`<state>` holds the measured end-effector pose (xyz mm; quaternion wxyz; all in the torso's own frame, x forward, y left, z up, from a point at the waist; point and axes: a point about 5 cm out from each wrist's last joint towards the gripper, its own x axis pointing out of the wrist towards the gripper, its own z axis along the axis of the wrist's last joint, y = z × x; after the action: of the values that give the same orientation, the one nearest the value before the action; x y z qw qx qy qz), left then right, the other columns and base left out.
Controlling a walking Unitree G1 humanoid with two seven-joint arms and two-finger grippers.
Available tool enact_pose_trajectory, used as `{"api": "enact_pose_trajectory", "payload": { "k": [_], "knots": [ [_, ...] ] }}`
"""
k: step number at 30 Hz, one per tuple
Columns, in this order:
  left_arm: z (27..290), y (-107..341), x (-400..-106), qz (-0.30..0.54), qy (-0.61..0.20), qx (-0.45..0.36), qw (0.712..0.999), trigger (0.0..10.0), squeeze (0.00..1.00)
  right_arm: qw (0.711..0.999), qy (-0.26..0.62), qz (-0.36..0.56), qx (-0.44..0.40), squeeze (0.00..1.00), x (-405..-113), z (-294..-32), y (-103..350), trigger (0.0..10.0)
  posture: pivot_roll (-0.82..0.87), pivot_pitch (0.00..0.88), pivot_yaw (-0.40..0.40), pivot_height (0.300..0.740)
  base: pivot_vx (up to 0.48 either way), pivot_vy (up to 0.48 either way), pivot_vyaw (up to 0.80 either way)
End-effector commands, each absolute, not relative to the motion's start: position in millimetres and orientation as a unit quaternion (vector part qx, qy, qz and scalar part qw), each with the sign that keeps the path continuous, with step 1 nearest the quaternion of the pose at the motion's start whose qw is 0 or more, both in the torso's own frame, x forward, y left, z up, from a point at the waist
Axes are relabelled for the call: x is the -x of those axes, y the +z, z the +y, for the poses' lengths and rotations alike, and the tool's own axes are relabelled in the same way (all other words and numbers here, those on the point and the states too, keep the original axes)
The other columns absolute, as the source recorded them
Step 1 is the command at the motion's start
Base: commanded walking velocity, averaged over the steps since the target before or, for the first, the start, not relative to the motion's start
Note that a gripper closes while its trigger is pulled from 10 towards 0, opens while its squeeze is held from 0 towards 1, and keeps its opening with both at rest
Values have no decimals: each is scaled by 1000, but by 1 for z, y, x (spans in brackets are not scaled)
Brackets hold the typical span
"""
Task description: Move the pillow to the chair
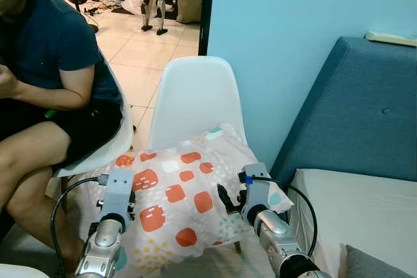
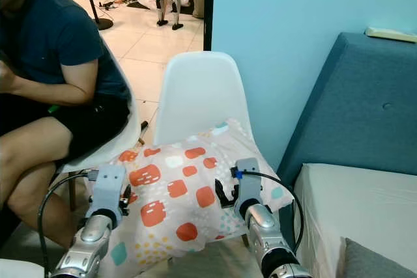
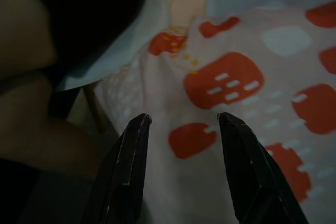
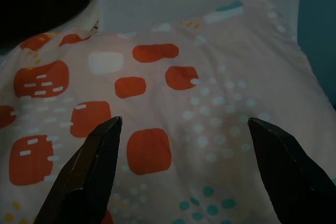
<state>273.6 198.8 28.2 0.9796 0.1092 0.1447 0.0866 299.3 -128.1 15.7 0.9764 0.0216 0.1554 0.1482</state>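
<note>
Pillow (image 1: 186, 190), one, pale pink with orange-red blotches, white dashes and teal dots, lies across the seat of one white chair (image 1: 195, 99). Two end effectors flank it: left end effector (image 3: 181, 121) spread moderately at its edge, right end effector (image 4: 184, 129) spread wide above it, both empty. One person (image 1: 45, 83) sits beside.

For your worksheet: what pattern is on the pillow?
Pale pink pillow with orange-red blocks, white and teal dots; clearest in the right wrist view.
</note>
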Motion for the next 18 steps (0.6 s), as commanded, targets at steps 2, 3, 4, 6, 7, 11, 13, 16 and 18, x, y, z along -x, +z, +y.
{"api": "enact_pose_trajectory", "payload": {
  "k": [2, 3, 4, 6, 7, 11, 13, 16, 18],
  "knots": [
    [202, 33, -278, 136, 100, -105, 980, 10000, 0, 977, 139, 160, -14, 0, -293, -138, 10, 10000, 57, 35, -87, 740, 0, 0, 0],
    [202, 34, -279, 135, 100, -105, 980, 10000, 0, 977, 131, 165, -16, 0, -292, -142, 9, 10000, 58, 35, -91, 740, 0, 0, 0],
    [202, 35, -282, 131, 99, -109, 980, 10000, 0, 978, 120, 171, -13, 0, -290, -147, 6, 10000, 60, 38, -99, 740, 0, 0, 0],
    [202, 36, -283, 130, 99, -111, 980, 10000, 0, 978, 117, 172, -12, 0, -289, -150, 6, 10000, 62, 25, -97, 740, 0, 0, 0],
    [202, 37, -283, 128, 97, -116, 980, 10000, 0, 978, 115, 171, -11, 0, -290, -152, 6, 10000, 61, 19, -90, 740, 0, 0, 0],
    [193, 36, -286, 127, 54, -148, 979, 10000, 0, 983, 82, 161, -22, 0, -298, -164, 14, 10000, 53, 36, -53, 740, 0, 0, 0],
    [192, 41, -290, 117, 40, -160, 979, 10000, 0, 984, 82, 152, -35, 0, -303, -160, 19, 10000, 52, 50, -49, 740, 0, 0, 0],
    [207, 44, -291, 107, 96, -156, 977, 10000, 0, 981, 102, 160, -33, 0, -306, -146, 19, 10000, 27, 63, -55, 740, 0, 0, 0],
    [215, 41, -289, 118, 118, -145, 975, 10000, 0, 980, 105, 165, -43, 0, -307, -140, 19, 10000, 24, 55, -52, 740, 0, 0, 0]
  ]
}}
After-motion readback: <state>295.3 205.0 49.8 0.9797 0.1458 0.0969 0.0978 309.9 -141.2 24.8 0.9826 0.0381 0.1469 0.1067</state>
